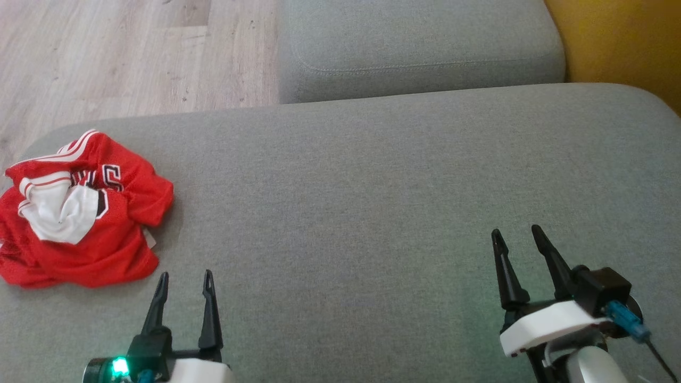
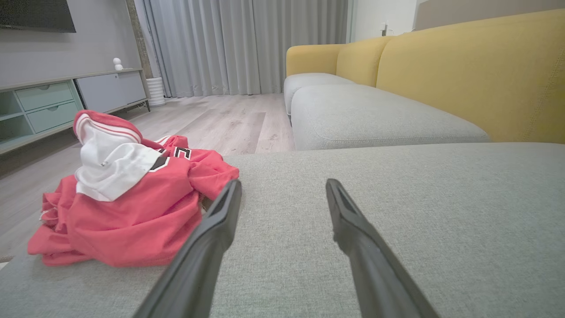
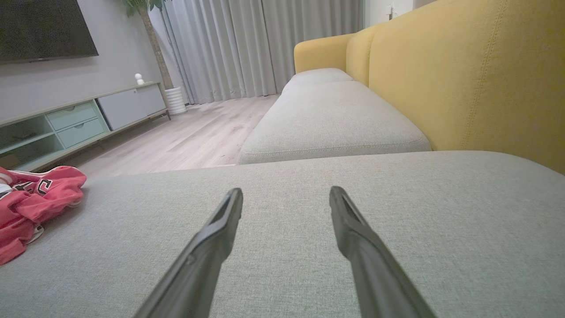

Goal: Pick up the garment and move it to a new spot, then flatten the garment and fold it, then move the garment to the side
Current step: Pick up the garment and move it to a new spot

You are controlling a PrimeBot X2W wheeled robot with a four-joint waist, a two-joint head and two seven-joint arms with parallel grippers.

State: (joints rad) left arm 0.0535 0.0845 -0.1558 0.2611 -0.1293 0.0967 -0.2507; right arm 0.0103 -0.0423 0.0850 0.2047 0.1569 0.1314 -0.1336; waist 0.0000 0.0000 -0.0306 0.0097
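Observation:
The garment [image 1: 80, 213] is a red jersey with white trim and lettering, lying crumpled at the left edge of the grey sofa cushion [image 1: 372, 202]. The left wrist view has the garment [image 2: 128, 203] bunched just left of my left fingers. My left gripper [image 1: 186, 279] stands open above the cushion, a short way right of and nearer than the cloth, holding nothing. My right gripper [image 1: 516, 234] is open and empty over the cushion's right part, far from the garment [image 3: 31, 203], which lies at the left edge of the right wrist view.
A second grey seat cushion [image 1: 420, 48] lies beyond, with the yellow sofa back [image 1: 622, 42] to the right. Wooden floor [image 1: 122, 53] drops off to the left past the cushion's edge. A TV cabinet [image 2: 53, 101] and curtains [image 2: 238, 44] stand across the room.

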